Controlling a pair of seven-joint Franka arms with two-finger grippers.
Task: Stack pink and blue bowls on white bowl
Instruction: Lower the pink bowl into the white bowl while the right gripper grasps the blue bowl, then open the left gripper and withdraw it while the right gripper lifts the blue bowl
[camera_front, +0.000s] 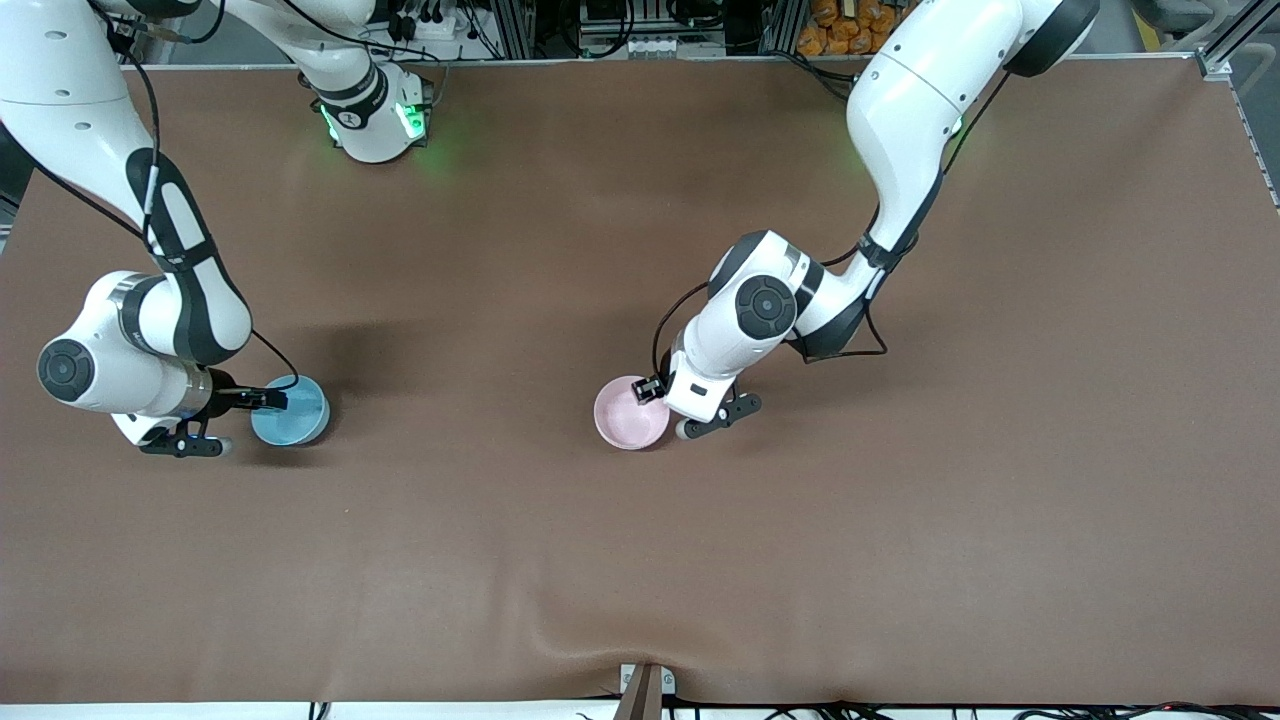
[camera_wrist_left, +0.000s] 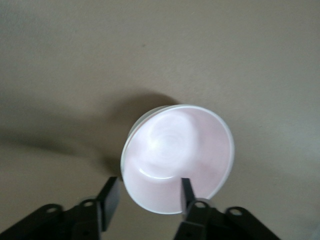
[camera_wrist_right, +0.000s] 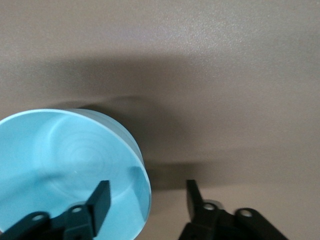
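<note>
**Both pincers straddle a bowl rim; white bowl under the pink one**

The left pincer (camera_front: 668, 402) is down at the pink bowl (camera_front: 631, 412), which sits in the white bowl about midway between the two arms' ends. In the left wrist view one finger (camera_wrist_left: 187, 191) is inside the pink bowl (camera_wrist_left: 177, 159) and the other finger stands outside its wall, so the rim runs between them. The jaws are spread with a gap on each side of the wall; nothing is pinched now.

The right pincer (camera_front: 262, 400) is set the same way at the blue bowl (camera_front: 290, 411), which sits toward the right arm's end of the tabletop, well apart from the pink one. The right wrist view shows one finger (camera_wrist_right: 101, 199) over the inside of the blue bowl (camera_wrist_right: 70, 170) and the other outside it, jaws spread, the wall between them.

The left pincer has just let go of the pink bowl and moves away next; the right one's next move looks like a simple squeeze on the rim, then a lift. Being round, the bowls have no long axis to line up with.

The white bowl shows beneath the pink one in the left wrist view, so I can tell where the stack is meant to go.
</note>
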